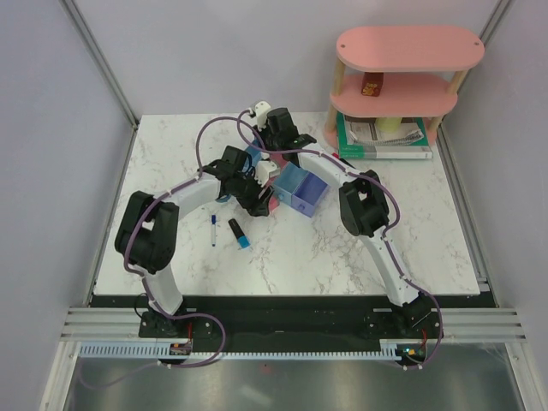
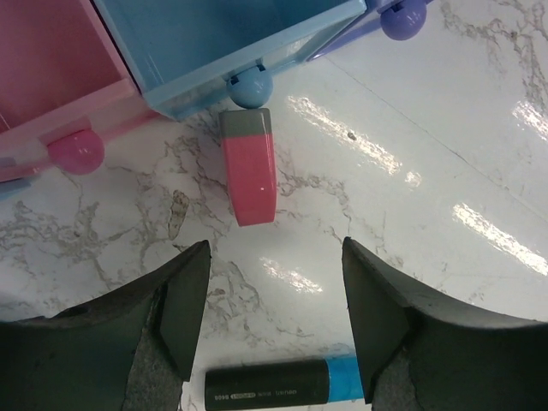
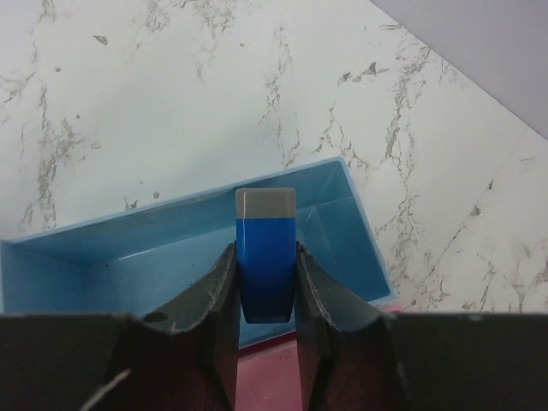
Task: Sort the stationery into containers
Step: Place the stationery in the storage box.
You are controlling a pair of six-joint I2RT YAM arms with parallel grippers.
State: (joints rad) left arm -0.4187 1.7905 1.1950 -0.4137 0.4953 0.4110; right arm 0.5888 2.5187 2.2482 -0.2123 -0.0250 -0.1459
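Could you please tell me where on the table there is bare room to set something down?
Bare: the near right part of the table, between the right arm and the right edge, and the far left corner behind the left arm. Crowded: the middle, around the bins, and just left of it, where the pen and highlighter lie.

White print on the highlighter [image 2: 282, 385], too small to read

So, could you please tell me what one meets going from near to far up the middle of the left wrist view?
black highlighter → pink eraser → blue knob → light blue bin
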